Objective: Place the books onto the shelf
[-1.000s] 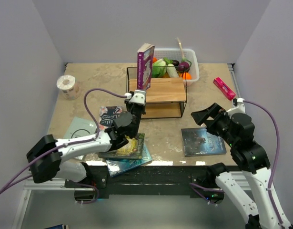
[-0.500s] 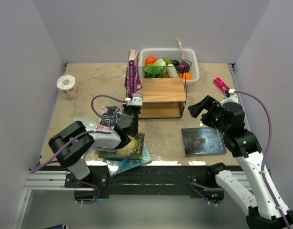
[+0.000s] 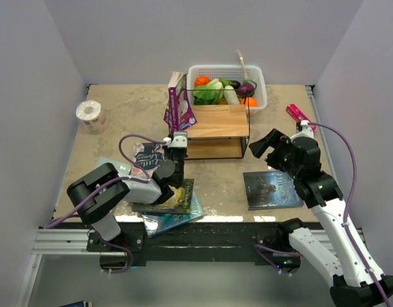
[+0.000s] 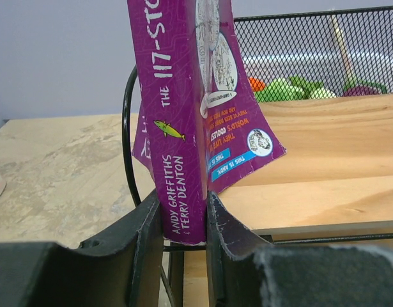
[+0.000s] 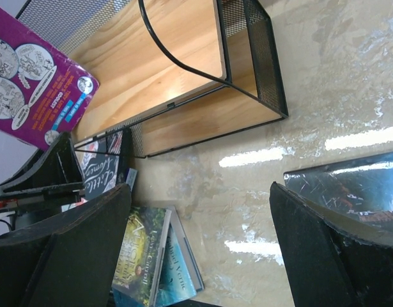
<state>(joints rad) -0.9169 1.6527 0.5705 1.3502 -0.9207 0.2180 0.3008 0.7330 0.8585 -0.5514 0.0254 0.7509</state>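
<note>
Gripped purple book [image 3: 179, 109] by lower spine in left fingers [image 4: 145, 240], upright but leaning, at left wire edge of shelf [image 3: 218, 120]. Found right fingers [image 5: 87, 249] spread wide, empty, above table [image 3: 119, 128]. Judged likely to snag on frame or topple outward upon release, given low narrow hold.

You're seeing the shelf [image 3: 218, 120] sitting mid-table, the basket [image 3: 263, 89] sitting just behind it, one upright book [image 3: 180, 110] leaning at its left end, a stack of books [image 3: 183, 199] lying front-left, a single book [image 3: 273, 188] lying front-right.
</note>
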